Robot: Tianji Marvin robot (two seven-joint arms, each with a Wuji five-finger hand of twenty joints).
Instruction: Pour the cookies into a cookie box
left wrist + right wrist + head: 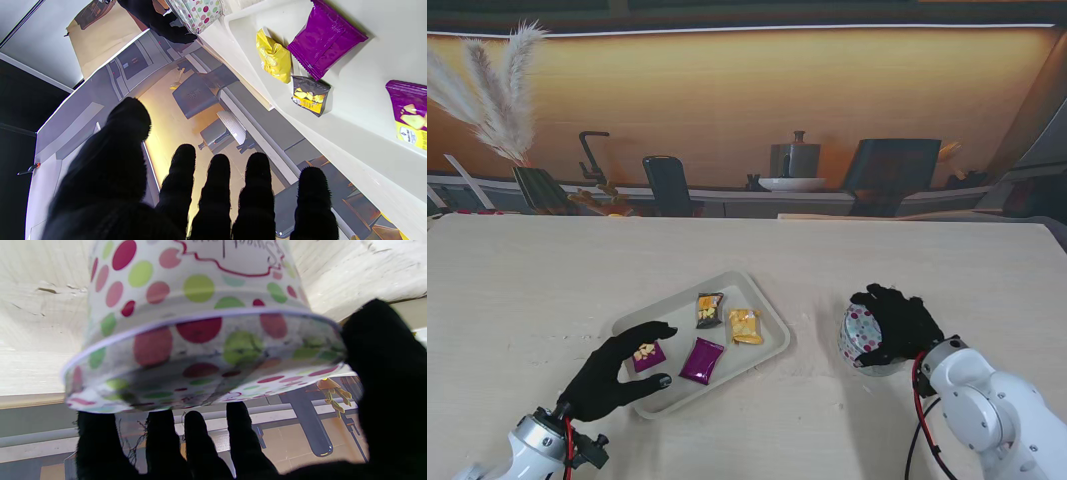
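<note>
Nothing is poured yet: four cookie packets (702, 360) lie in the tray (772, 315), the left hand (617, 375) hovers spread and empty over its near-left corner, and right of the tray the right hand (897, 325) clasps the lidded cookie box (859, 333).

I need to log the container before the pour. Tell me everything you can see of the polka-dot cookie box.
The cookie box is round, white with red, pink and green dots, and looks like tin; its side bears red-outlined lettering. It sits on the table, to the right of the tray. The right hand wraps it, with black fingers along its rim. It has a lid.
</note>
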